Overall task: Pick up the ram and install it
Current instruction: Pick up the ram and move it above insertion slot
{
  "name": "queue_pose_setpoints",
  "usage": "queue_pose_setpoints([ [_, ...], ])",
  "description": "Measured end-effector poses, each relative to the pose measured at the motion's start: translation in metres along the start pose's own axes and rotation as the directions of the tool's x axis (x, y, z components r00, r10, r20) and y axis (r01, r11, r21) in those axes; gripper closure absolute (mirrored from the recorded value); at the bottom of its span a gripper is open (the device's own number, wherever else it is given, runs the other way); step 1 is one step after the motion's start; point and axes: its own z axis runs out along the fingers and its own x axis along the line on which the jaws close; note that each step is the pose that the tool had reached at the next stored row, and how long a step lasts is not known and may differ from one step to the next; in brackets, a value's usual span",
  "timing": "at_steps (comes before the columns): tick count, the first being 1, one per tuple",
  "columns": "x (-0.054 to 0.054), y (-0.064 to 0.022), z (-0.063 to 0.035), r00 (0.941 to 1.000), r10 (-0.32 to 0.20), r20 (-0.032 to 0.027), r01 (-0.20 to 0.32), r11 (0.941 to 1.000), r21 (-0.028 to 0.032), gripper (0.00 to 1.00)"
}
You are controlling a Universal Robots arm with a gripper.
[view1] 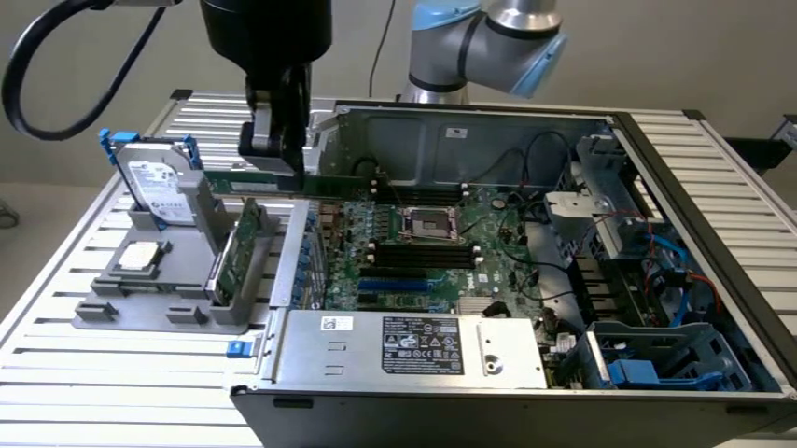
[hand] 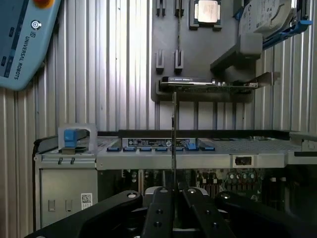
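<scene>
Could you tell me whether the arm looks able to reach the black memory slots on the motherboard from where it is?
Probably yes: the case lies open, nothing covers the slots beside the processor socket, and the gripper holds the ram by the case's edge.

The arm point(view1: 496, 37) holds its wrist straight down, the pincer point(view1: 290, 170) clamped narrowly on the ram point(view1: 339, 187).

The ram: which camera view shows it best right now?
The exterior view: the ram shows side-on as a long green strip, held in the gripper. The wrist view shows it edge-on, a thin line rising from between the fingers.
</scene>
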Motion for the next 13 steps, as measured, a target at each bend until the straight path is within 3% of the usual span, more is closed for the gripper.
queue_pose_setpoints([
  [13, 0.0, -0.0589, -0.0031, 1.0, 0.0, 0.0005, 0.0, 1.0, -0.0001, 0.87],
])
